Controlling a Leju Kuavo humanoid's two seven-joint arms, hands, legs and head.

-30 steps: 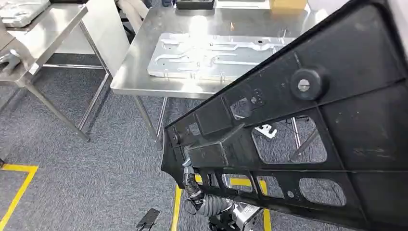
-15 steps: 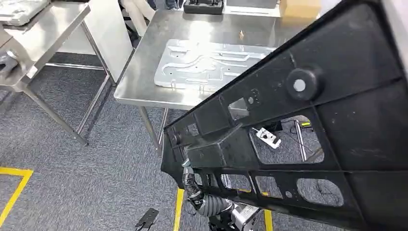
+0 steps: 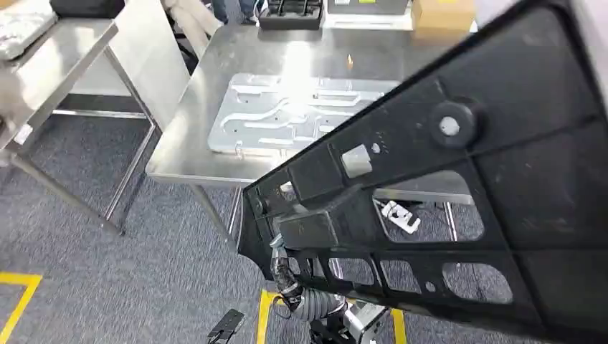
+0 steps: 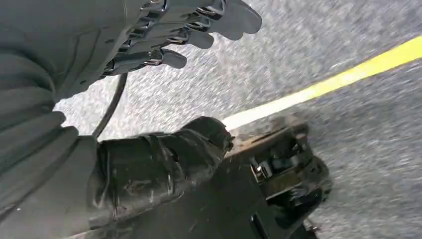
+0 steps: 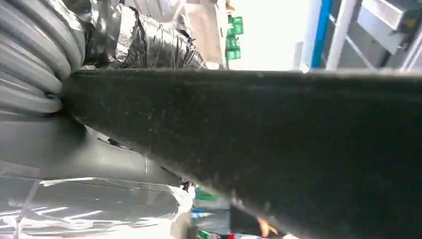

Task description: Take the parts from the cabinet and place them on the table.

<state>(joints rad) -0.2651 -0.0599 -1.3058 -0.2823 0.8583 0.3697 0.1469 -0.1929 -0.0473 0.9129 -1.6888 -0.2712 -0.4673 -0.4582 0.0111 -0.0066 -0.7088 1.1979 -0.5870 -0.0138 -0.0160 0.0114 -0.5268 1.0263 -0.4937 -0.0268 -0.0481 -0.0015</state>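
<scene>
Above the grey carpet floor (image 3: 107, 236), your left hand (image 4: 149, 164) hangs open and your right hand holds the big, stiff black plastic panel (image 3: 502, 186) by its edge, so support both ends because it looks unwieldy.

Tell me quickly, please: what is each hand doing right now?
Left hand: hangs open above the floor, off the black panel.
Right hand: wraps the black panel's edge and holds it.

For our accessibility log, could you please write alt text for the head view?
A large black plastic panel with cut-out openings is carried tilted across the right of the view. Behind it stands a steel table bearing a flat silver metal plate, on grey carpet with yellow floor tape.
</scene>
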